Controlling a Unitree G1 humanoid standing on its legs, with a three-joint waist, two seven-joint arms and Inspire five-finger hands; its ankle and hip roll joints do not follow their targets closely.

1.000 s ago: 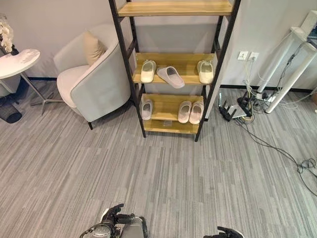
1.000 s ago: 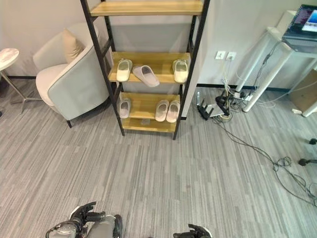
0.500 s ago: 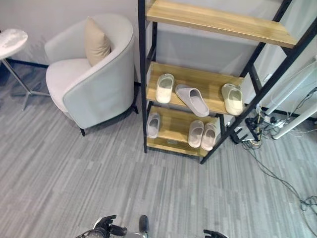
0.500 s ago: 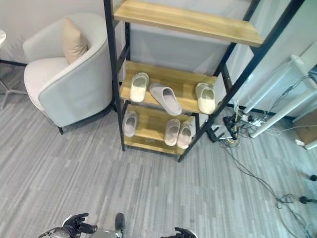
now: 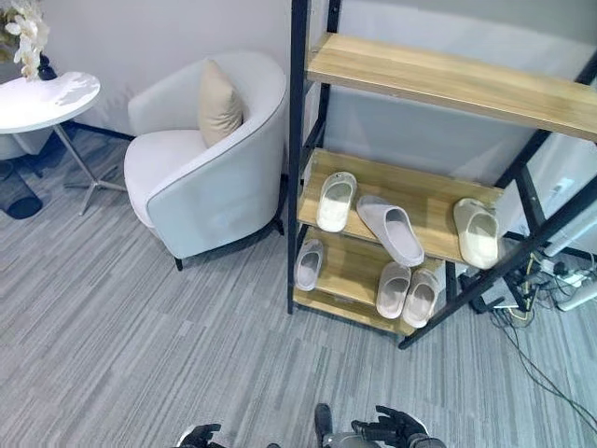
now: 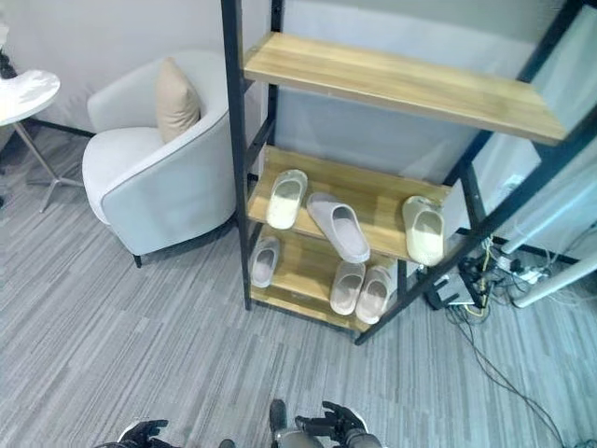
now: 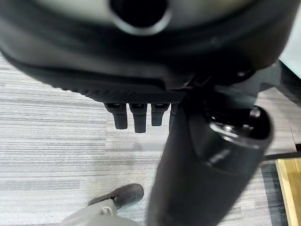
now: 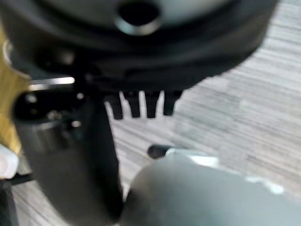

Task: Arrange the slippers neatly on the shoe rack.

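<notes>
At the far left stands a round white desk (image 5: 42, 101) with a flower on it, and beside it a pale armchair (image 5: 210, 182) holding a tan cushion (image 5: 218, 103). Just right of the armchair rises the shoe rack (image 5: 297, 168), black-framed with wooden shelves.

On the middle shelf, from left to right: a cream slipper (image 5: 336, 201) lying straight, a grey slipper (image 5: 391, 229) turned at an angle, and a second cream slipper (image 5: 478, 232) well apart near the right post. On the bottom shelf: a single grey slipper (image 5: 309, 264) at the left, then a pair of pinkish slippers (image 5: 408, 292) side by side, touching. The top shelf in view carries nothing.

Both hands sit low at the near edge of the head views, well apart from the rack and every slipper. The left hand (image 7: 136, 115) hangs over grey floor with fingers straight, holding nothing. The right hand (image 8: 141, 103) likewise shows relaxed, extended fingers and is empty.
</notes>
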